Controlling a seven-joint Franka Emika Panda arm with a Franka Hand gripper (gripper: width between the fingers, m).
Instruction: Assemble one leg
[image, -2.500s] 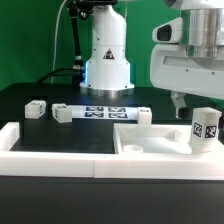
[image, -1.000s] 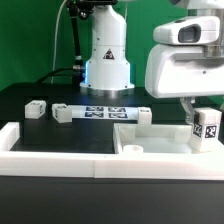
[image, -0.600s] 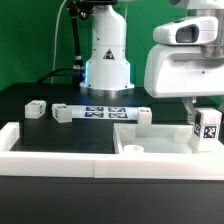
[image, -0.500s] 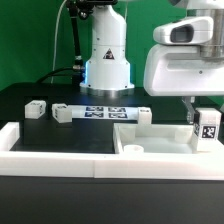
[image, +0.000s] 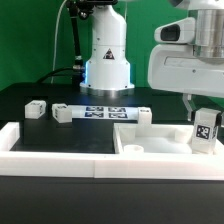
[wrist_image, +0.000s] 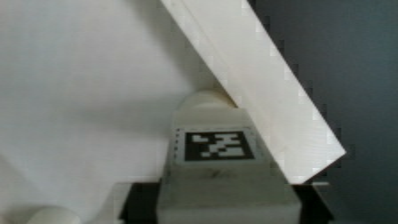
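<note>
The leg, a small white block with a black-and-white tag, stands nearly upright at the right corner of the big flat white panel. My gripper is over it and shut on its upper part. In the wrist view the leg sits between my dark fingers, its tagged face towards the camera, and my gripper grips its sides. The panel lies under it, with its raised edge running diagonally. Where the leg meets the panel is hidden.
Three more small white blocks lie on the black table: one at the exterior view's left, one by the marker board's left end, one at its right end. The marker board lies before the robot base. A white rail runs along the front.
My gripper and the leg have shifted only slightly over the panel's right corner. The leg now looks a little more tilted. The other parts have not moved.
</note>
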